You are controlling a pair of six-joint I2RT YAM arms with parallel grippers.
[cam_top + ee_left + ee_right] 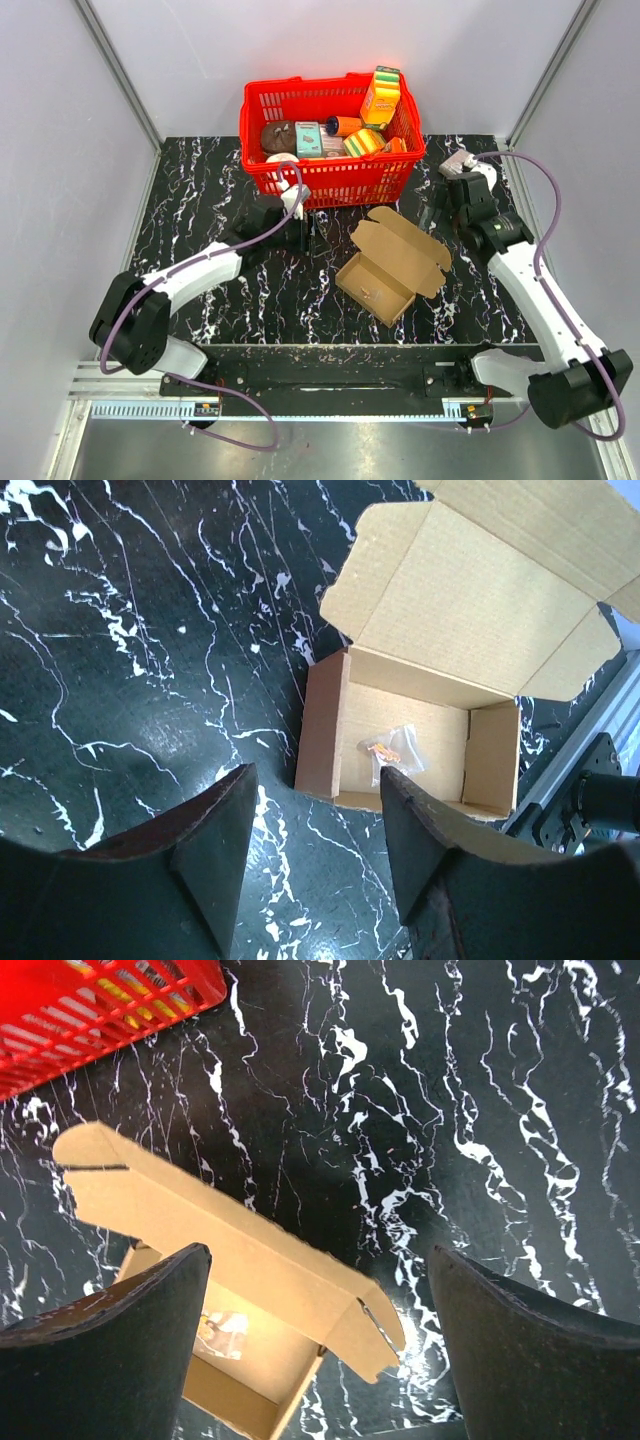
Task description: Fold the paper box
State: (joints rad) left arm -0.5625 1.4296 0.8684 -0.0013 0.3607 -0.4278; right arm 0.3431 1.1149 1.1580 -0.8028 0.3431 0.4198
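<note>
Left white arm [190, 270] stretched forward, elbow low. Black two-finger left hand [315, 780] points down, fingers parted. Right white arm [540, 290] reaches forward. Black right hand [320, 1250] faces down, fingers spread wide.

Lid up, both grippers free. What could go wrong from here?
The box sits loose, unheld; pushing the lid down could slide it instead of closing it. The small bag inside could catch under a flap. The basket stands just behind the lid, so it could get bumped.
</note>
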